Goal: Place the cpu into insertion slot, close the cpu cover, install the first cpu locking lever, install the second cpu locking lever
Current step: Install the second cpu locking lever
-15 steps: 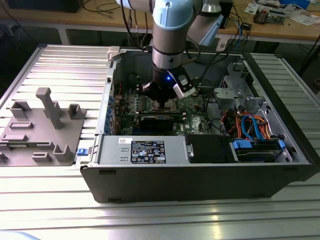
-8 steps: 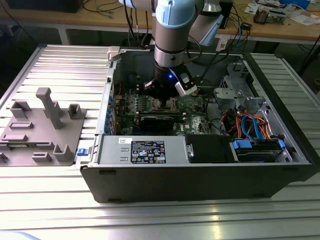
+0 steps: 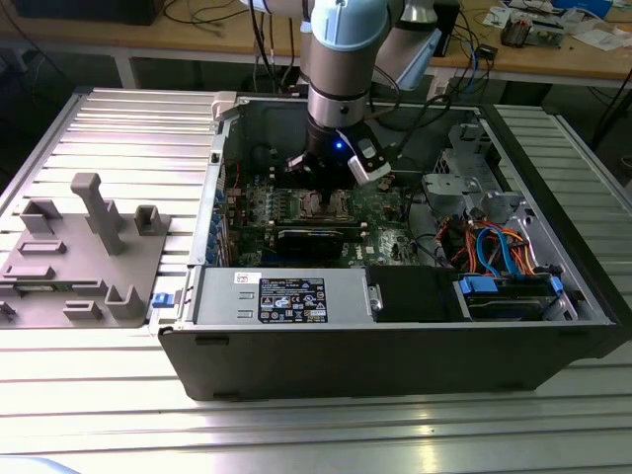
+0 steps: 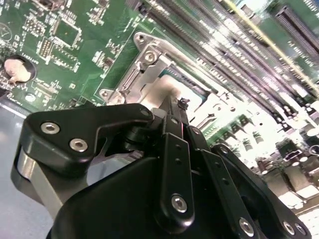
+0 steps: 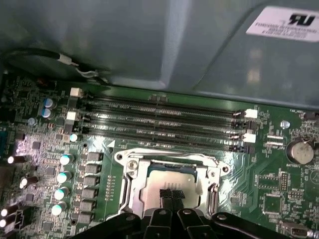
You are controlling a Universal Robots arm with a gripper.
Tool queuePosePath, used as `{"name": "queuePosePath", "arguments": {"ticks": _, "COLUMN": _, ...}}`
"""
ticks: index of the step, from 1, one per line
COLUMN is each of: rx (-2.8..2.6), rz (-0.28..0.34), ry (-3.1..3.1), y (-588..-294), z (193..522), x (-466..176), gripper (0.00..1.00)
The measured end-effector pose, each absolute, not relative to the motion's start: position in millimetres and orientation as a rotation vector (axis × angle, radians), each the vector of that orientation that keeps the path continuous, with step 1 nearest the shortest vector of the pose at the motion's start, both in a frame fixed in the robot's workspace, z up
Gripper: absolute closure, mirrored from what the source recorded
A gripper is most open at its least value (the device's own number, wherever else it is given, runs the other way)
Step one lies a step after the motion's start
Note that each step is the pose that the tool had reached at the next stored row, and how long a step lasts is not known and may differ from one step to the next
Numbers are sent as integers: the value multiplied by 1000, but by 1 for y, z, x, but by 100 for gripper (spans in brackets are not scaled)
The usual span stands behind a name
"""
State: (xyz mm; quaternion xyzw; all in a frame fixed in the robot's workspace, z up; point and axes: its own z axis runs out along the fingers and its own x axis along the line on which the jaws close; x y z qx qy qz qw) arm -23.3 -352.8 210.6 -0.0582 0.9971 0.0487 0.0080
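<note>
My gripper (image 5: 170,198) is closed just above the cpu (image 5: 169,180), which lies in the insertion slot (image 5: 130,183) on the green motherboard (image 5: 271,199). White label (image 5: 281,21) lettering on the case wall is partly cut off.

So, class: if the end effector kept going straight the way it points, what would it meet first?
Probably the cpu lying in the insertion slot; the end effector sits right above it, though contact is unclear.

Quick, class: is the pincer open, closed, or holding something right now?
Pincer: closed, fingertips together just over the chip in its socket; no visible grasp.
</note>
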Motion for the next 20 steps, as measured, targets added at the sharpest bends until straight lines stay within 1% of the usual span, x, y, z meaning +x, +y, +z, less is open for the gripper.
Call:
{"name": "queuePosePath", "arguments": {"ticks": 4, "rx": -182, "rz": 149, "ry": 3117, "y": -343, "z": 211, "x": -21, "gripper": 89}}
{"name": "queuePosePath", "arguments": {"ticks": 6, "rx": -182, "rz": 134, "ry": 3118, "y": -340, "z": 211, "x": -21, "gripper": 89}}
{"name": "queuePosePath", "arguments": {"ticks": 13, "rx": -183, "rz": 2, "ry": 3126, "y": -334, "z": 211, "x": -21, "gripper": 89}}
{"name": "queuePosePath", "arguments": {"ticks": 16, "rx": -184, "rz": -14, "ry": 3126, "y": -334, "z": 213, "x": -21, "gripper": 89}}
{"name": "queuePosePath", "arguments": {"ticks": 20, "rx": -184, "rz": -20, "ry": 3126, "y": -334, "z": 216, "x": -21, "gripper": 89}}
